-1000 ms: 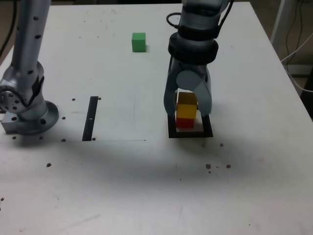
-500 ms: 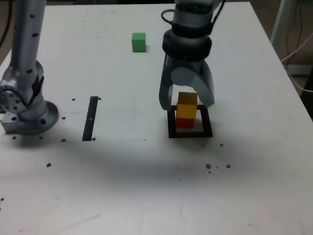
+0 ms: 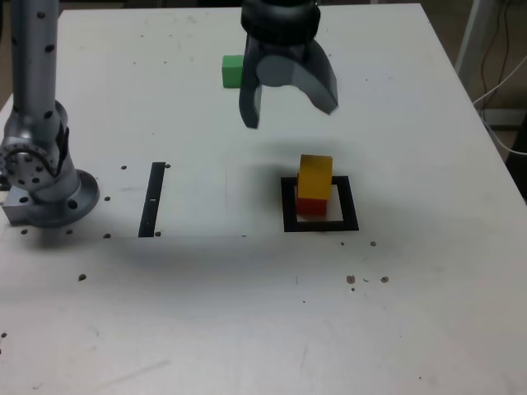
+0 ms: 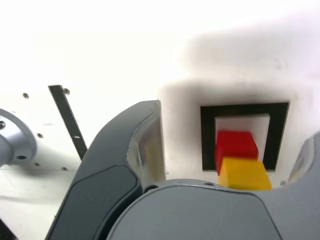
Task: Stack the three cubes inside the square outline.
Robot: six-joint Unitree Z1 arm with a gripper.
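Gripper (image 3: 290,117) is hanging over the table (image 3: 428,304), jaws standing wide and holding nothing; white tabletop is showing between the fingertips in the exterior view. Open surface is spreading below the jaws and out to the exterior view's right of them, as far as the table's slanting edge. The black square outline (image 3: 349,204) is lying below the jaws in that view, toward the exterior view's right, well apart from the fingertips. Farther out on the exterior view's left of the jaws, a narrow black strip (image 3: 152,199) is lying flat, and the round grey base (image 3: 53,202) is sitting beyond it. Green cube (image 3: 231,72) is showing just beside the jaws on the exterior view's left, partly hidden by a finger; the depth gap I am not able to tell. Inside the outline, below the jaws, red cube (image 3: 312,206) is sitting at the bottom and yellow cube (image 3: 315,175) is resting on top. Yellow is looking orange-tinged in the exterior view, brighter in the wrist view; red is looking solid and plain-faced.
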